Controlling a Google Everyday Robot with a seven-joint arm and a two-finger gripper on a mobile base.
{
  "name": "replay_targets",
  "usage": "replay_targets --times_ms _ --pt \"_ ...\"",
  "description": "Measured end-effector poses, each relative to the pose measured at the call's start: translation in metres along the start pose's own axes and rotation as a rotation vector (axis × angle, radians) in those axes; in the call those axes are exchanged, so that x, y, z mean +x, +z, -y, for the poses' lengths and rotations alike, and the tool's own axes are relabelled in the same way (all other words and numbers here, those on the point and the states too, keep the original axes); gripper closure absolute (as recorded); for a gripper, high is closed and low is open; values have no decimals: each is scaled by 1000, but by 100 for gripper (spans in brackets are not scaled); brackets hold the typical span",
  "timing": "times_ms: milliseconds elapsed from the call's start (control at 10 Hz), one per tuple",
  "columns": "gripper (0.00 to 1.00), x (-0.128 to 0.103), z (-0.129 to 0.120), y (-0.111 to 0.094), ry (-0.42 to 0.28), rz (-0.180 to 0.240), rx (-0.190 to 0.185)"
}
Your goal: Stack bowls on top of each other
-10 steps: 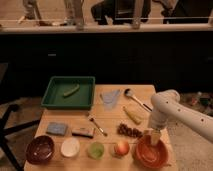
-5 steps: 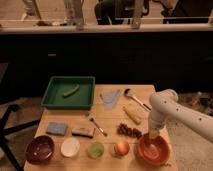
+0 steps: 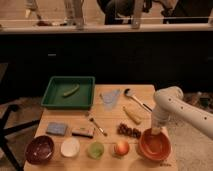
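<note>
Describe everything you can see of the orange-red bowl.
The orange-red bowl is round, glossy and plastic-looking. It stands upright and seemingly empty at the near right corner of the wooden table, right of the apple without touching it. The claw is shut on its far rim.

**Camera view.** A single camera is raised above the near edge of the wooden table and looks forward and steeply down across it from a middle distance. Most of the tabletop is in frame. A dark counter front and a lit ledge fill the upper third. The arm enters from the right edge. Its gripper, fingers closed, sits low right at the far rim of the orange-red bowl. The maroon bowl marks the near-left corner.
</note>
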Motion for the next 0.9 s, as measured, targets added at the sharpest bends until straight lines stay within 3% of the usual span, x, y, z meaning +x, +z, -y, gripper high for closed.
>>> replay_targets --times_ms 500,900 --pt "87 23 10 -40 69 41 86" --pt "87 24 11 -71 83 51 156"
